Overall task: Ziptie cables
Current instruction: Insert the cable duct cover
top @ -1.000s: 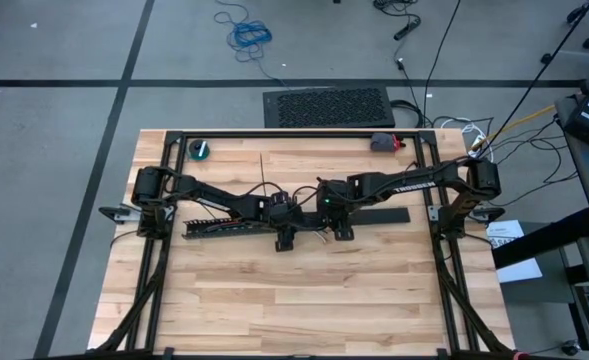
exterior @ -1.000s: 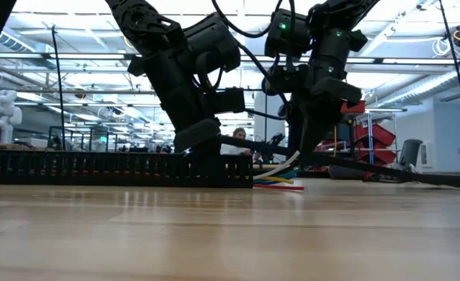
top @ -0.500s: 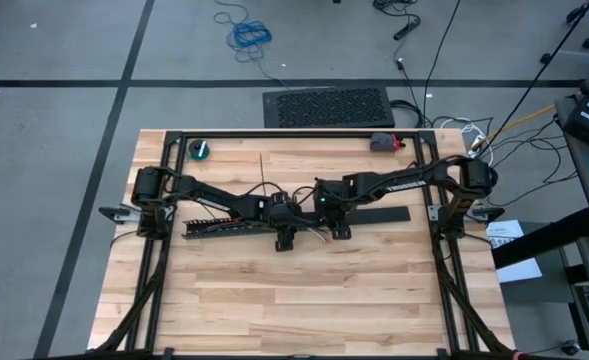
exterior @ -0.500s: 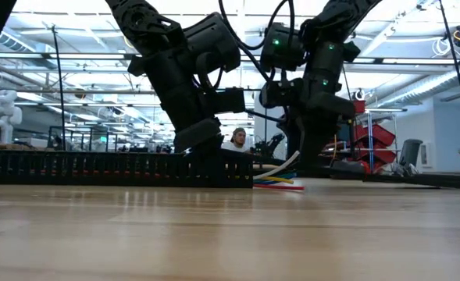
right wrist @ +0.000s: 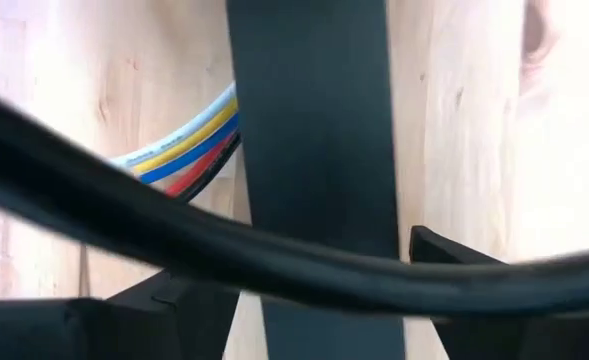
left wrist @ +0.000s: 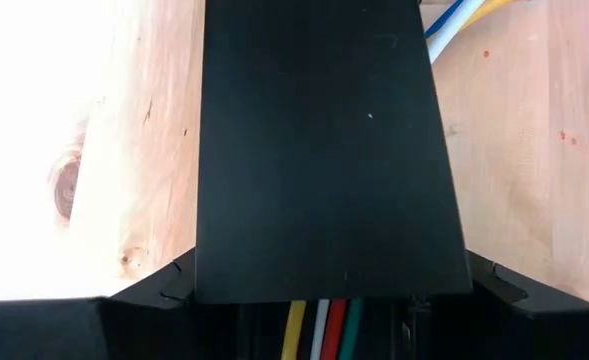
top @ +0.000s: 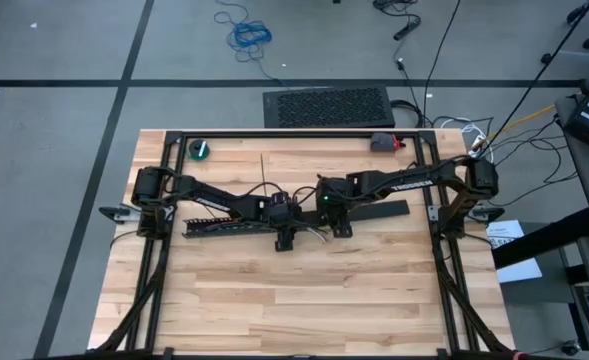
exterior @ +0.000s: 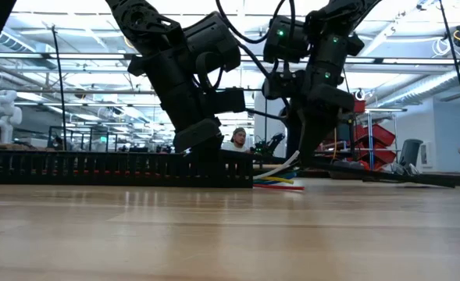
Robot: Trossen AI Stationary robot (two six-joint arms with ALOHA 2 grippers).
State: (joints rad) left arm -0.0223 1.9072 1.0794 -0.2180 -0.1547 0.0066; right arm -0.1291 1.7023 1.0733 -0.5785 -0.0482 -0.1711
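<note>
My left tool (top: 285, 238) is down on the tabletop (top: 304, 300), clamped around one end of the black duct (top: 224, 224). The cables (exterior: 280, 180) run inside that duct. Their coloured ends stick out of it and lie on the wood, between my two tools. My right tool (top: 340, 230) is just beside them, over the near end of a flat black strip (right wrist: 314, 120). I cannot tell if it is holding that strip or not. I think the cables are light and bendy. They will flop and spread apart if I lift them by one wire. The smooth skins may slide too. So I would pinch the whole bunch together, close to where it leaves the duct, because there the wires lie side by side. I would squeeze gently, since they are thin. A thin dark line (top: 262, 168) lies further back on the wood. It may be a ziptie, but it is too small to be sure. A strip like that would be springy and hard to pick up flat.
</note>
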